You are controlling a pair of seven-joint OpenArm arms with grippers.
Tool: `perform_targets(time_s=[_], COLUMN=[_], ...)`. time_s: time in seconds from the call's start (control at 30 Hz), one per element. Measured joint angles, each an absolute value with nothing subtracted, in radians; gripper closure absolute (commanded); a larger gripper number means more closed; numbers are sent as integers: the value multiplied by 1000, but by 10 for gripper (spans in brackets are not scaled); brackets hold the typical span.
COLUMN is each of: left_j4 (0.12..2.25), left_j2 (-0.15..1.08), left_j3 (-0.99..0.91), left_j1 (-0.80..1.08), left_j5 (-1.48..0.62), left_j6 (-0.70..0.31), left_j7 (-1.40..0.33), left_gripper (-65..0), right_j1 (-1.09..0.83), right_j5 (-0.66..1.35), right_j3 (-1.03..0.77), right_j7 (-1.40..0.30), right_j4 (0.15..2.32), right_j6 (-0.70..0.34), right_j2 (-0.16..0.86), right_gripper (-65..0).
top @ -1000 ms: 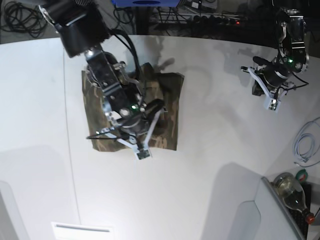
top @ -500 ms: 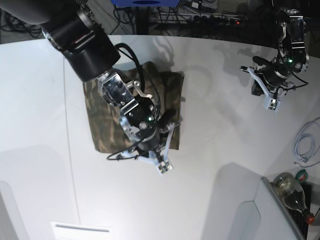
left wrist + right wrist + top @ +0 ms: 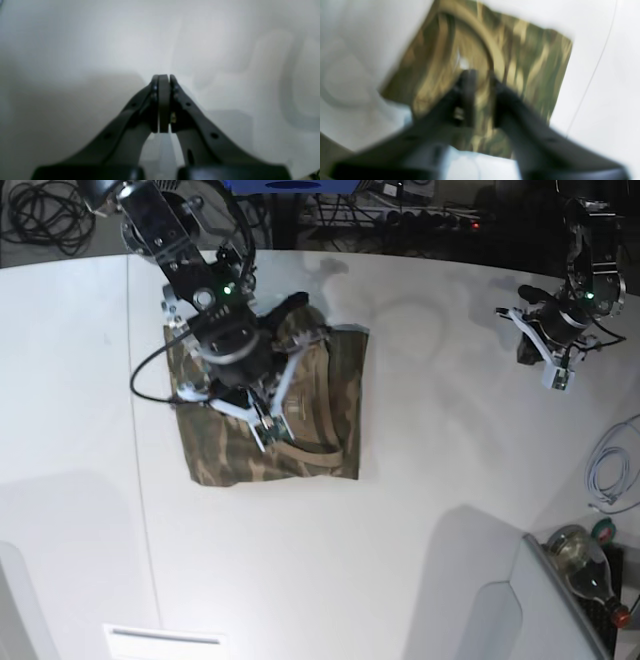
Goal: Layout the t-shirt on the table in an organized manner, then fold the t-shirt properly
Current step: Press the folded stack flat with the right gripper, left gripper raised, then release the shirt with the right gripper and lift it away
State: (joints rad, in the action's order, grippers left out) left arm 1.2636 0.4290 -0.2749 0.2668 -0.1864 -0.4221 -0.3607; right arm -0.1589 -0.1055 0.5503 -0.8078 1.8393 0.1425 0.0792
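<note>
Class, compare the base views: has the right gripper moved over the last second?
Yes. The right gripper has drawn back from the t-shirt's near edge, toward the table's far edge, and now hangs over the shirt's middle.

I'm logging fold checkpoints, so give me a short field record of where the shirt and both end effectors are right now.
shirt: camouflage cloth t-shirt folded into a compact rectangle, tan collar on top
surface: smooth white table
right end effector: above the shirt, jaws slightly apart, holding nothing
left end effector: shut, empty, over bare table away from the shirt
</note>
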Motion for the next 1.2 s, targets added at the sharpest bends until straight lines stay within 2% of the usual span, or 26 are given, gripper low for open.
perform_targets(time_s=[0.03, 0.1, 0.2, 0.33, 0.53, 0.97, 1.1, 1.2], left_j4=[1241, 1215, 1206, 1209, 1210, 1206, 1206, 1209], left_j2=[442, 462, 472, 466, 465, 463, 456, 421], left_j3=[-276, -277, -279, -278, -278, -278, -278, -278], left_j1=[269, 272, 272, 266, 266, 269, 268, 265], left_j5=[-191, -187, -187, -188, -188, -191, -194, -187], left_j6=[-422, -418, -418, -422, -422, -422, -421, -416], left_j7=[-335, -332, -329, -325, -324, -325, -325, -327], left_gripper=[0, 0, 0, 0, 0, 0, 0, 0], right_j1=[-169, -182, -186, -164, -118, -69, -64, -65], right_j5=[-107, -143, -221, -228, -236, -236, -236, -236], right_j3=[557, 608, 715, 825, 827, 824, 824, 824], right_j7=[-808, -804, -801, -793, -791, -791, -790, -792], right_j4=[1837, 1826, 1811, 1721, 1571, 1438, 1438, 1438], right_j6=[142, 142, 143, 142, 142, 142, 142, 142], right_j2=[79, 80, 82, 76, 44, 2, -6, -6], right_gripper=[-338, -405, -411, -410, -407, -135, -30, -6])
